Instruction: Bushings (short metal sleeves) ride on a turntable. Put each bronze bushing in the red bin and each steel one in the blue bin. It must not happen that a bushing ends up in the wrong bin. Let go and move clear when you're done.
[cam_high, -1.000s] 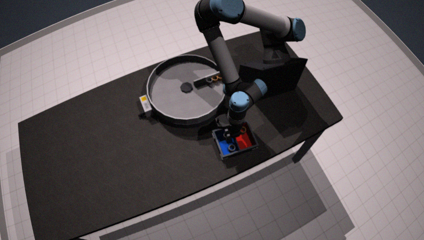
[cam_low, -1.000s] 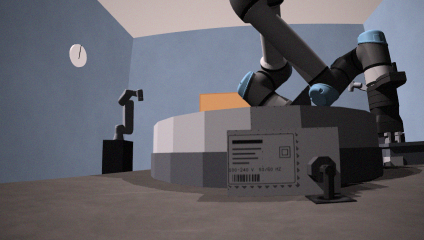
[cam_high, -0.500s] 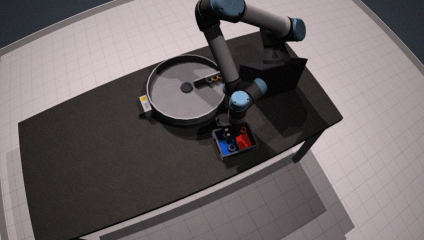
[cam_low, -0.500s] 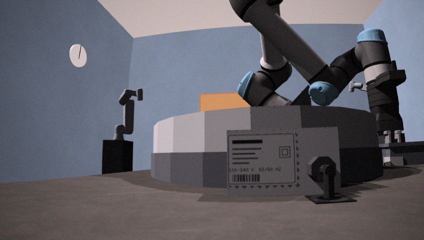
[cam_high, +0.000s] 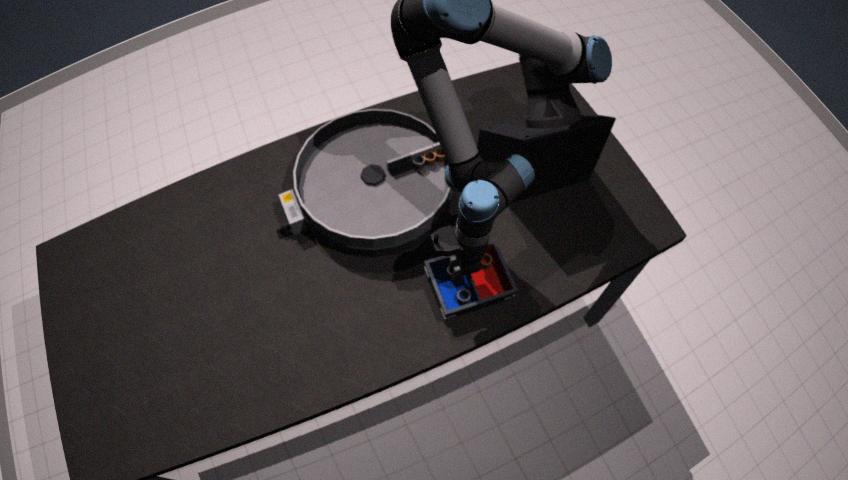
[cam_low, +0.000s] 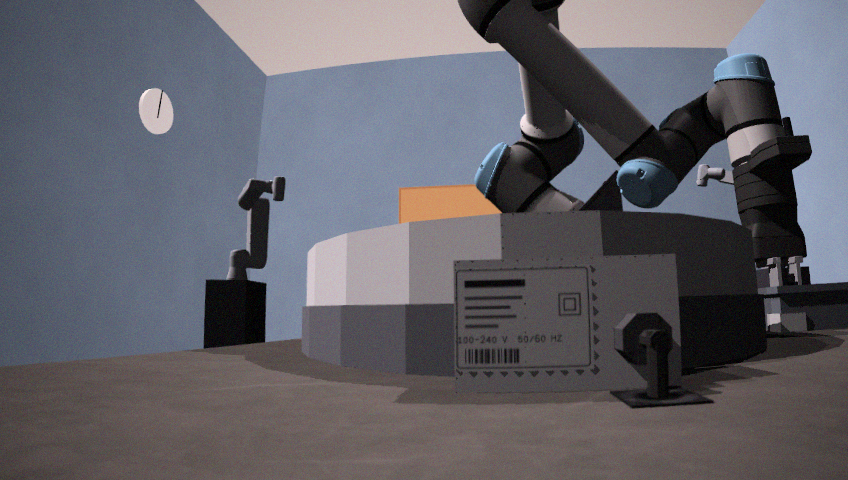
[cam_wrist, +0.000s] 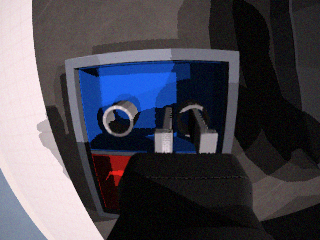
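I find my claw (cam_high: 455, 265) (cam_low: 785, 272) (cam_wrist: 181, 118) partly open, gripping nothing, above the blue bin (cam_high: 449, 300) (cam_wrist: 135, 80). One steel bushing (cam_high: 448, 270) (cam_wrist: 192, 106) lies below its fingers; another steel bushing (cam_high: 458, 296) (cam_wrist: 131, 108) lies farther aside. Next to them, the red bin (cam_high: 489, 286) (cam_wrist: 106, 192) holds a bronze bushing (cam_high: 490, 259). Beyond, the turntable (cam_high: 339, 196) (cam_low: 374, 267) carries one steel and at least two bronze bushings. Step in hand, I judge: release finished. Next: rise clear of the walls, then return for another.
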